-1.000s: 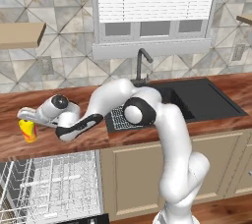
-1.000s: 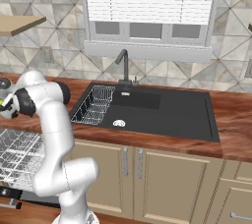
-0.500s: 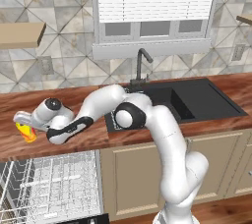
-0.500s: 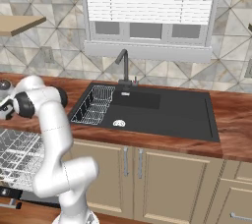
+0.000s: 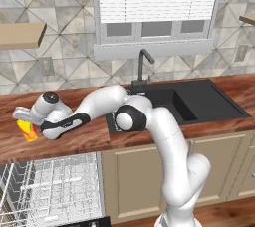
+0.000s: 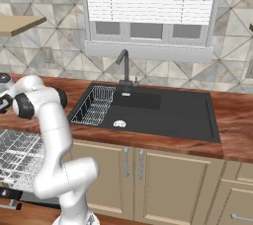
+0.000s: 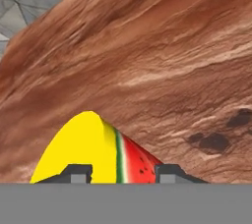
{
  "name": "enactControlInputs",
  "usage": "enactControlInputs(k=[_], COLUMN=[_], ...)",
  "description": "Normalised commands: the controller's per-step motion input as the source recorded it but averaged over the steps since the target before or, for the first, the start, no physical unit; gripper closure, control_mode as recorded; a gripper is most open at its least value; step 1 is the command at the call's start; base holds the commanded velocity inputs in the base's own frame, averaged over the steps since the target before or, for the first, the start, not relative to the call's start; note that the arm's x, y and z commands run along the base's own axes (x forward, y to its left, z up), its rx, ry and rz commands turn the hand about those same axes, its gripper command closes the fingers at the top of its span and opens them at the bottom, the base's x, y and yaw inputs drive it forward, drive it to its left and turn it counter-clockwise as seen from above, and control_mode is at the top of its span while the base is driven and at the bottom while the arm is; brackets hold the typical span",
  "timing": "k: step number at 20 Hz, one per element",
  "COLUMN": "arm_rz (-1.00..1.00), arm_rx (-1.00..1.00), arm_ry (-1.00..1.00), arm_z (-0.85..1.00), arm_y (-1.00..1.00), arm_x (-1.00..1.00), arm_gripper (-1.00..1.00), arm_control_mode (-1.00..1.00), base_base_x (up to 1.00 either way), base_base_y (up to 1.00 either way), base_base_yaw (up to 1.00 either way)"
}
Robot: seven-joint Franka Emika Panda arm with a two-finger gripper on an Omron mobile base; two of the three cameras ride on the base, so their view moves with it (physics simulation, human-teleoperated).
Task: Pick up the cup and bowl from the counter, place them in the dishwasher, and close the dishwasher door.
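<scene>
The cup (image 5: 29, 130) is tilted on the counter (image 5: 74, 141) at the far left of the left base view. The gripper (image 5: 25, 119) is right over it; in the hand view its fingertips (image 7: 76, 173) flank the cup (image 7: 93, 149), but whether they clamp it I cannot tell. The dishwasher (image 5: 45, 191) racks show at lower left.

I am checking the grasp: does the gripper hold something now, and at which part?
The gripper has its fingers on either side of the cup, near its top, on the counter. Whether they already clamp it cannot be told.
</scene>
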Motion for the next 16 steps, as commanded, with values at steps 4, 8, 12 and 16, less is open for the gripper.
enactControlInputs(k=[4, 8, 12, 16], arm_rz=[0.02, 0.08, 0.13, 0.18], arm_rx=[0.00, 0.00, -0.01, -0.18], arm_ry=[0.00, -0.04, -0.03, 0.00], arm_z=[0.22, 0.68, 0.62, 0.17], arm_y=[-0.22, 0.00, 0.00, -0.01], arm_x=[-0.12, -0.23, -0.21, -0.25], arm_gripper=[1.00, 1.00, 1.00, 1.00], arm_control_mode=[-1.00, -1.00, -1.00, -1.00], base_base_x=[0.00, 0.00, 0.00, 0.00], base_base_y=[0.00, 0.00, 0.00, 0.00], base_base_yaw=[0.00, 0.00, 0.00, 0.00])
